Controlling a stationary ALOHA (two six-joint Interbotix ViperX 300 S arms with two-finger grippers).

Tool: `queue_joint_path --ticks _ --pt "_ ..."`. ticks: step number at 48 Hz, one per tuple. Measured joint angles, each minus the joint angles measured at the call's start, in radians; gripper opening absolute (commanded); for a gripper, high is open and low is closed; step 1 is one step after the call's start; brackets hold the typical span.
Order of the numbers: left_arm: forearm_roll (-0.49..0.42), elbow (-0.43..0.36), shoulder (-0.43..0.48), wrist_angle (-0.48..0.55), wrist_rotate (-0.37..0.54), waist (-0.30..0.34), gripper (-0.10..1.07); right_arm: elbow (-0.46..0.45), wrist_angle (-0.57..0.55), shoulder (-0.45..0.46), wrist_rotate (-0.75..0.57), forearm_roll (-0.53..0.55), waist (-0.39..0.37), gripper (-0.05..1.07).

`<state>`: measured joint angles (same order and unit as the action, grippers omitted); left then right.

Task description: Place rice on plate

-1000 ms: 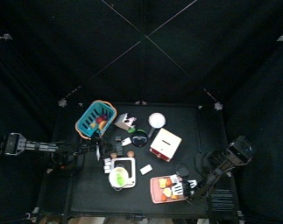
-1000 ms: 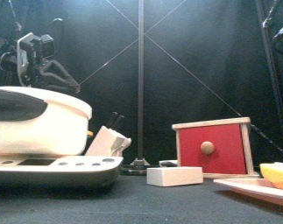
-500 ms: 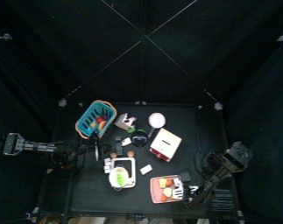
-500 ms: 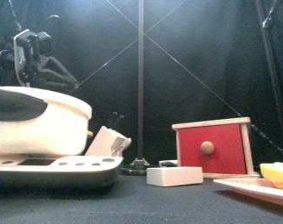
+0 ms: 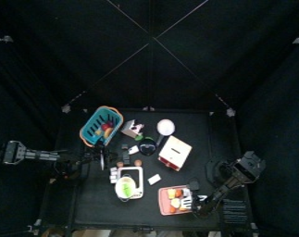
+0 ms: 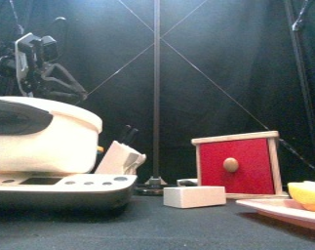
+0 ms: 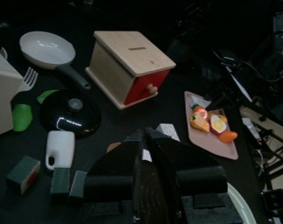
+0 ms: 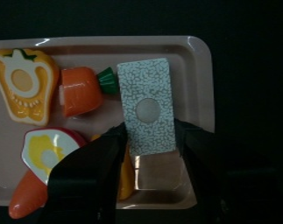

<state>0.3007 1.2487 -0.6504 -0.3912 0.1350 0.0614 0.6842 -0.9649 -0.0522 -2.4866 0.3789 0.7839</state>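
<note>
My right end effector (image 8: 150, 145) stands wide, its jaws flanking the near end of the rice (image 8: 147, 94); contact cannot be confirmed. The rice, a speckled white block, lies flat on the salmon-pink plate (image 8: 193, 54), just beside the toy carrot (image 8: 82, 90). Judged light, stiff and smooth-sided: grip across its long edges at mid-length, with modest pressure.

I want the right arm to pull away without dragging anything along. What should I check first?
1. Rice block on the plate: ok, it lies flat inside the rim.
2. Right gripper open: ok, its jaws stand apart on either side of the block.
3. Jaws clear of the block's sides: cannot tell, they sit very close.
4. Carrot and pepper slice clear of the jaws: cannot tell.
5. Left gripper away from the plate: ok, it hangs apart from it.
</note>
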Motion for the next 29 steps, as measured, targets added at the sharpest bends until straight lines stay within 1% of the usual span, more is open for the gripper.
queue_joint_path --ticks 14,29 --pt "0.000 0.000 0.000 0.002 0.002 0.000 0.56 0.000 -0.005 0.005 0.008 0.000 -0.002 0.90" --pt "0.000 0.000 0.000 0.005 0.002 -0.002 0.56 0.009 -0.043 0.064 0.012 0.017 -0.002 0.90"
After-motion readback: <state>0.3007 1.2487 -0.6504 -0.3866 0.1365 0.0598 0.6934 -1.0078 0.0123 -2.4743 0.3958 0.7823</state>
